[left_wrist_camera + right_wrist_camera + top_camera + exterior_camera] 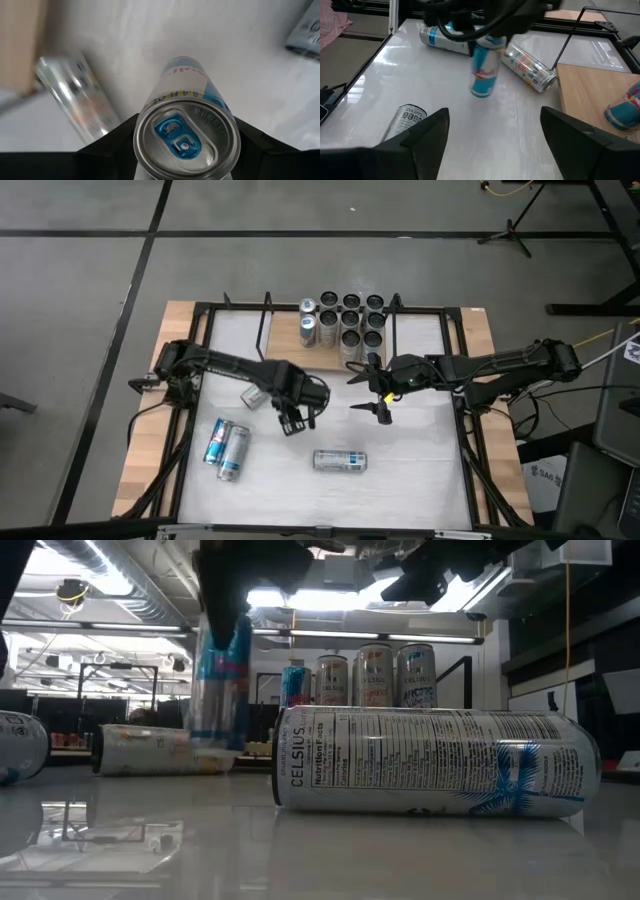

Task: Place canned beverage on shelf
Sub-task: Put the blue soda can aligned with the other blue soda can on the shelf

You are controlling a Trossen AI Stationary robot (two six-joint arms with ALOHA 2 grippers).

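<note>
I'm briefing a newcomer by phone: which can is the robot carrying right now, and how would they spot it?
Start at the shelf with its cluster of upright cans at the table's far edge, then come toward the middle to the left gripper. The blue-and-silver can it holds hangs off the tabletop, while the other loose cans lie flat on their sides.

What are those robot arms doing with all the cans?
The left pincer is holding a blue can up off the white table, apparently to put it on the wooden shelf, where a bunch of cans already stand. The right pincer waits open near the shelf, holding nothing. A few more cans lie on their sides on the table.
</note>
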